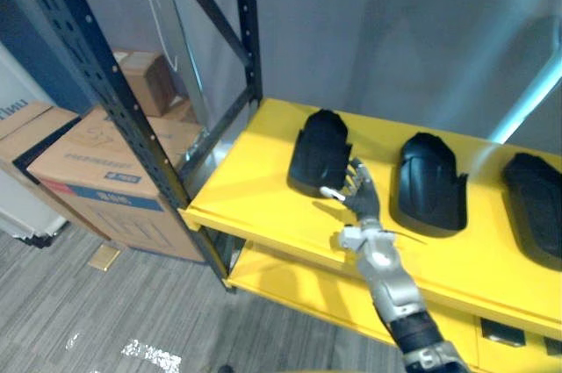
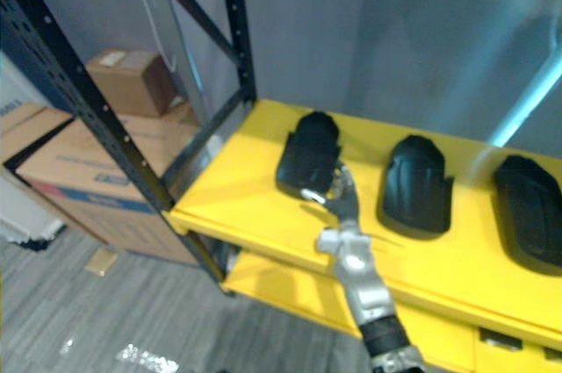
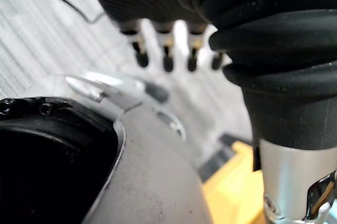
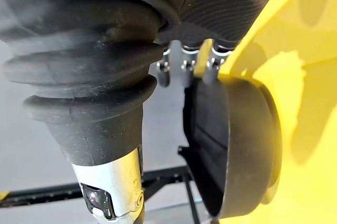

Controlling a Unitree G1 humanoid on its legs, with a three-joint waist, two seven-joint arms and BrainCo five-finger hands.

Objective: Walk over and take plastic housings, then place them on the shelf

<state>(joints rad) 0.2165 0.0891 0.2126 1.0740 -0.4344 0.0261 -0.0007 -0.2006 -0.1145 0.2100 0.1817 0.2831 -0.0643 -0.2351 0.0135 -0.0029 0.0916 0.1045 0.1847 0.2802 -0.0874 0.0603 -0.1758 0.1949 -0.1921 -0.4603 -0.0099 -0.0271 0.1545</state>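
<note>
My right hand (image 1: 360, 196) reached up across the front edge of the yellow shelf (image 1: 250, 184) to the left housing (image 1: 320, 149), a black plastic shell lying flat near the shelf's left end. My fingers (image 1: 355, 173) were straight and slightly spread, not curled round anything. Their tips lay against the housing's near right edge, and my thumb pointed sideways just in front of its rim. In the right wrist view the same housing (image 4: 237, 145) sat directly beyond my fingertips on the yellow board.

Two more black housings lay on the same shelf. The middle housing (image 1: 430, 182) was just to the right of my hand, with a strip of bare yellow between it and the left one. The right housing (image 1: 536, 202) was at the shelf's right end. All three lay apart from one another and set back from the front edge, which left an open yellow band along the front. The left front corner was open as well, up to the dark upright post (image 1: 123, 101).

A lower shelf (image 1: 281, 281), also yellow, showed beneath. Cardboard boxes (image 1: 97, 171) stood on the grey floor (image 1: 70, 303) to the left of the rack, and a grey wall (image 1: 395, 31) closed off the back.

My left hand (image 3: 167, 58) hung over the floor, its fingers straight, loose and apart.
</note>
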